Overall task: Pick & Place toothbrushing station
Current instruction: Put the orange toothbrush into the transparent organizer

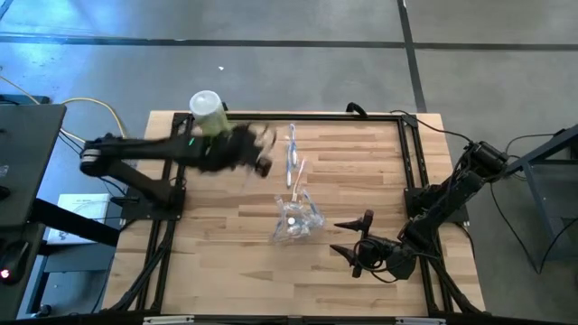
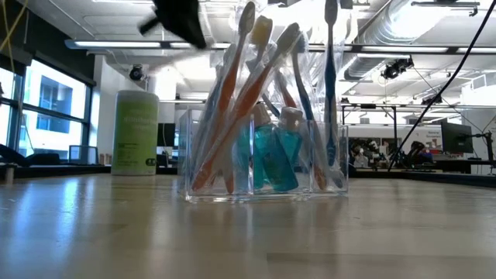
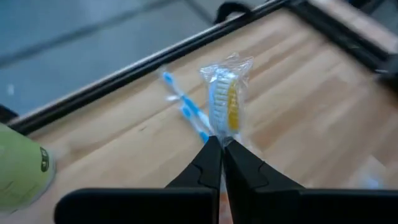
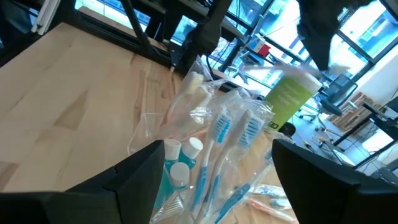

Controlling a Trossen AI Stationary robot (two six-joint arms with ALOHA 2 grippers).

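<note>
Left jaws [image 3: 222, 144] clenched on wrapped yellow-bristled toothbrush [image 3: 225, 99]; lower upright into clear plastic holder [image 1: 298, 219]. Right jaws [image 1: 354, 242] released, waiting.

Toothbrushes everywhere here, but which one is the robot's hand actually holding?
The wrapped toothbrush with the yellow bristles, pinched in the left hand. Loose blue toothbrushes lie on the table; others stand in the clear holder.

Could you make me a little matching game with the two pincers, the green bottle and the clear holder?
1. left pincer
2. right pincer
3. green bottle
4. clear holder

A. full of toothbrushes
B. open, empty
C. at the far-left corner of the table
D. shut on a wrapped toothbrush

Pairs: 1-D, 2-B, 3-C, 4-A
</note>
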